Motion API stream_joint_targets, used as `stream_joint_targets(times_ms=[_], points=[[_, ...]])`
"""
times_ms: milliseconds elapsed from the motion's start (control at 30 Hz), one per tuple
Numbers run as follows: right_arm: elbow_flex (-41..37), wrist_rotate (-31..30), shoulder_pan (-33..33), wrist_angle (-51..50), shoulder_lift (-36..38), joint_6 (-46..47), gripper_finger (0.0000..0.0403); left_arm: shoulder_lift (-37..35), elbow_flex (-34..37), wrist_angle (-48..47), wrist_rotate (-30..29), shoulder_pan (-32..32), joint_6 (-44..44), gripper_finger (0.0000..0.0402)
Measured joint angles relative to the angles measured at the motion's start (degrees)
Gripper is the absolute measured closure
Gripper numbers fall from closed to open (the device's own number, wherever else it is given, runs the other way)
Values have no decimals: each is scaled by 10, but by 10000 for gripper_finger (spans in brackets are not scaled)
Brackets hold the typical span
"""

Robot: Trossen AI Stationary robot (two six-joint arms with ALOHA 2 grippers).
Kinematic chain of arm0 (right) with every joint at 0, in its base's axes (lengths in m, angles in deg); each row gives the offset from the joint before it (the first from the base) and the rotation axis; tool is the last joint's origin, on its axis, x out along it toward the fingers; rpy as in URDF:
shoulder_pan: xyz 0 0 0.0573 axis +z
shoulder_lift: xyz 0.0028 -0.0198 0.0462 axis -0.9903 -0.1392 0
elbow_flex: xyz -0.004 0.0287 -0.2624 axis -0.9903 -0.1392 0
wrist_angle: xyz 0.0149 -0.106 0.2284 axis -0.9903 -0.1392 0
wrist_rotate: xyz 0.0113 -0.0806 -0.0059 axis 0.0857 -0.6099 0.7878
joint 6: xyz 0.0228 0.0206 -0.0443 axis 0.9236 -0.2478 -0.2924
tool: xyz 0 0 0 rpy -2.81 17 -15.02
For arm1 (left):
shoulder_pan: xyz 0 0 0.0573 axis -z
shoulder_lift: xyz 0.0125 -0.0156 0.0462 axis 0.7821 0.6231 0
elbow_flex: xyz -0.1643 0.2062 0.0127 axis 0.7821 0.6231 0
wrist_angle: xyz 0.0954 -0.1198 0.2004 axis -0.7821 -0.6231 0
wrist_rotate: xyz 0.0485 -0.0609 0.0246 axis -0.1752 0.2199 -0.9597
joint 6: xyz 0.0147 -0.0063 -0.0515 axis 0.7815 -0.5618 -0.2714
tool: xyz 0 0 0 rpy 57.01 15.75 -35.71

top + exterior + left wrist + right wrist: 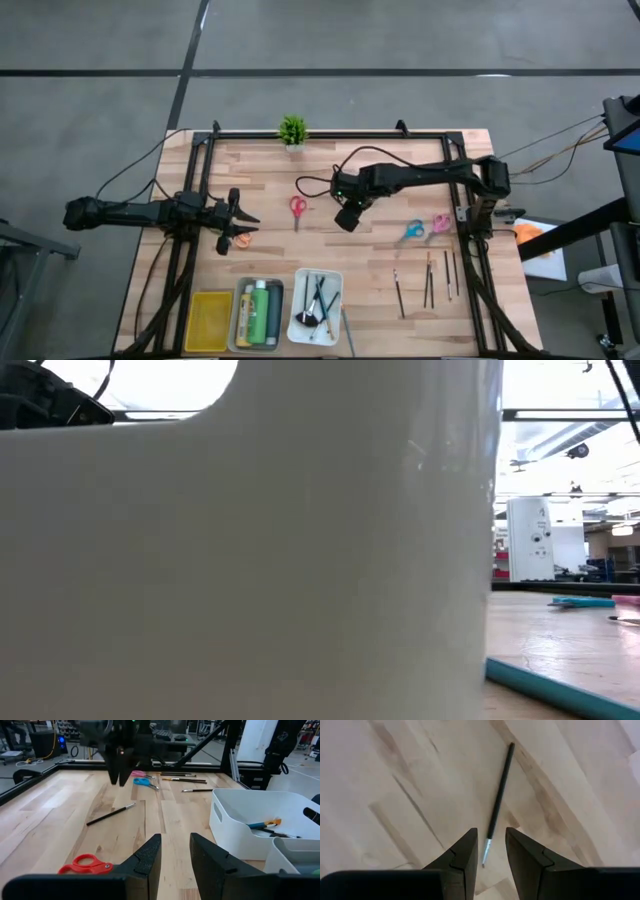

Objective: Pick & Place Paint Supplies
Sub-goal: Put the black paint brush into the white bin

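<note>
My right gripper (348,216) hangs open over the middle of the table, fingers pointing down, with nothing between them. A thin dark brush (498,805) lies flat on the wood right below it, also seen in the left wrist view (110,814). Red scissors (298,208) lie to its left, blue scissors (412,231) and pink scissors (440,223) to its right. Several brushes (430,280) lie near the right front. My left gripper (238,214) waits open at the left, beside orange scissors (240,240).
Along the front edge stand a yellow tray (208,322), a grey tray (240,318) with green and yellow bottles, and a white tray (300,290) with brushes. A teal pencil (347,332) lies beside it. A potted plant (292,130) stands at the far edge.
</note>
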Motion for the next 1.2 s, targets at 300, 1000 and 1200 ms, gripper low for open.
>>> stream_joint_targets(times_ms=[300, 1000, 1200], points=[[-2, 16, -23, 15, -44, -24, 305, 0, 0, 0, 0, 0, 0, 297], [-6, 42, -36, 56, -105, -49, 305, 0, 0, 0, 0, 0, 0, 297], [-9, 40, -37, 57, -105, -49, 345, 0, 0, 0, 0, 0, 0, 297]])
